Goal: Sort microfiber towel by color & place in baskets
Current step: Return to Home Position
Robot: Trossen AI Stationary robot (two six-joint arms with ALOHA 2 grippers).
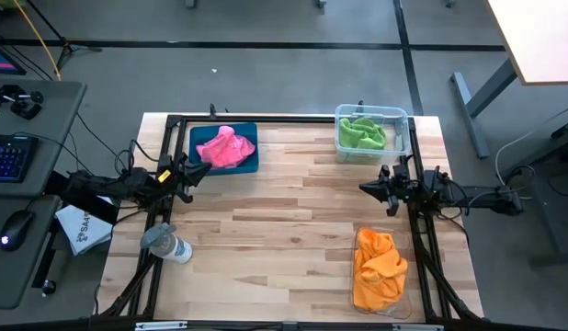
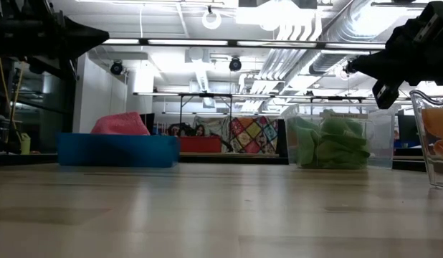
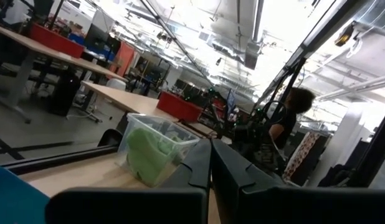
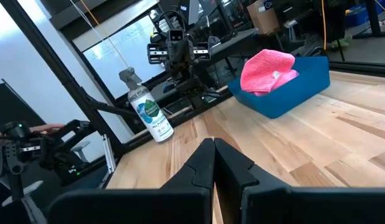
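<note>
The sorting looks finished: the pink towel (image 1: 224, 147) lies in the teal tray (image 1: 250, 165) near the back-left corner of the desk (image 1: 284, 230). The green towels (image 1: 362, 135) fill the clear bin (image 1: 401, 118) at the back-right corner, and the orange towels (image 1: 378, 267) sit in the second clear bin (image 1: 408, 294) by the front-right corner. The left end effector (image 1: 194, 175) hangs near the left edge and the right end effector (image 1: 369, 187) near the right edge, each with fingers together and empty. The step in hand seems to be parking: each arm need only fold home without touching the bins.

Overhead straight down, low view level across table (image 2: 221, 208), wrists facing inward
</note>
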